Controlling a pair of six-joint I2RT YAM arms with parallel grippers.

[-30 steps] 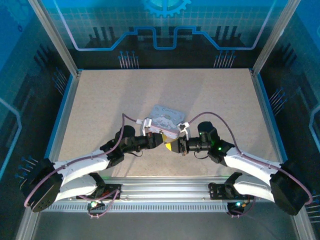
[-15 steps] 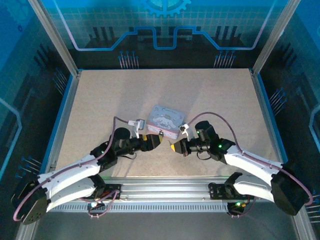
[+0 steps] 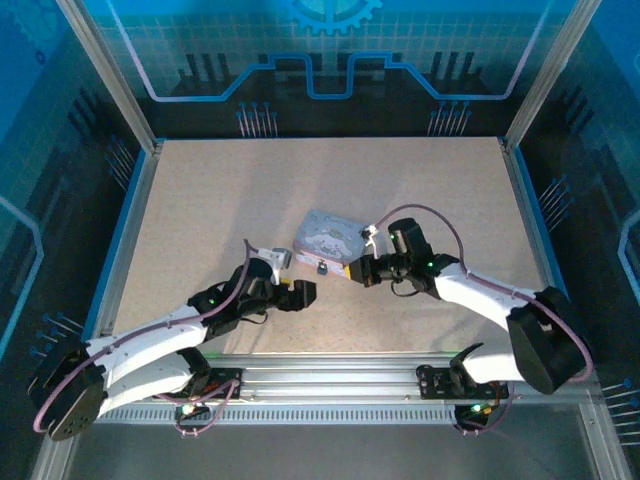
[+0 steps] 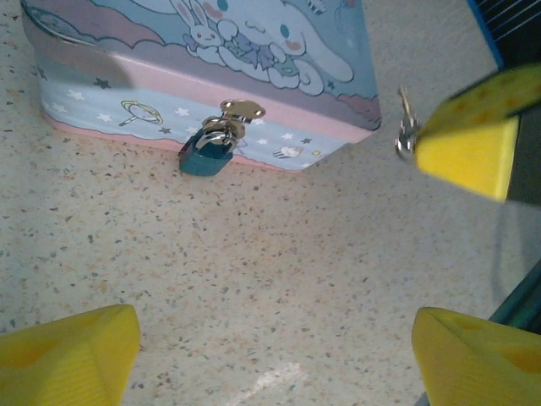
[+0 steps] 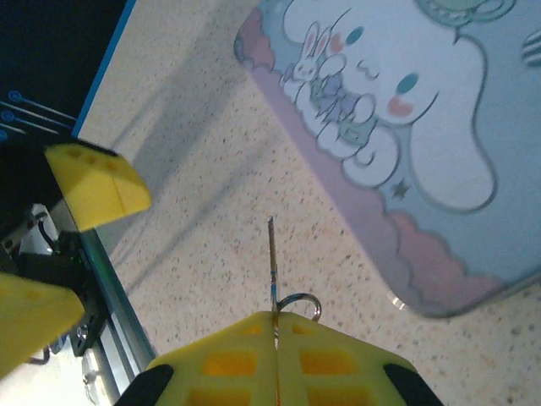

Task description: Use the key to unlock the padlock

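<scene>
Obs: padlock (image 4: 207, 155), small, rigid and likely free-swinging, hangs from hasp (image 4: 241, 108) on tin (image 4: 279, 93) toward the near edge of the bench (image 4: 254, 279); right pincer (image 5: 275, 320) clamps the thin, slip-prone key (image 5: 271, 254) by its bow nearby; left pincer (image 4: 275, 355), gaping wide, should steady the lock body's flanks.

Glossy metal padlock (image 4: 205, 160), speckled matt table (image 4: 254, 279)

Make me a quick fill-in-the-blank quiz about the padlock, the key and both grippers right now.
The right gripper pinches the small metal ___. The left gripper holds nothing, its jaws ___. The padlock hangs from the latch of the cartoon-printed ___.
Missing words: key; open; tin.
</scene>
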